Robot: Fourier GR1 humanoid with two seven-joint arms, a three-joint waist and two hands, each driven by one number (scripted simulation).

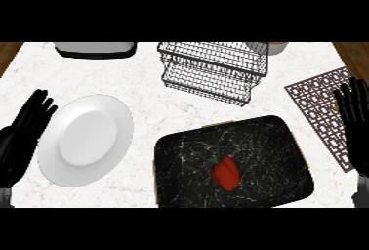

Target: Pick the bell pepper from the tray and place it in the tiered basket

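A red bell pepper [226,172] with a green stem lies near the middle of a black marbled tray [277,132] at the lower centre-right of the counter. The dark wire tiered basket [213,66] stands at the back centre, beyond the tray. My left hand [20,137] rests open at the left edge, fingers up, beside a white plate. My right hand [355,117] rests open at the right edge, fingers up, to the right of the tray and over a patterned mat. Neither hand touches the pepper.
A white plate [85,139] lies left of the tray. A brown lattice mat [322,105] lies at the right. A grey and black appliance [95,49] sits at the back left, and a small orange-brown object [277,46] shows behind the basket.
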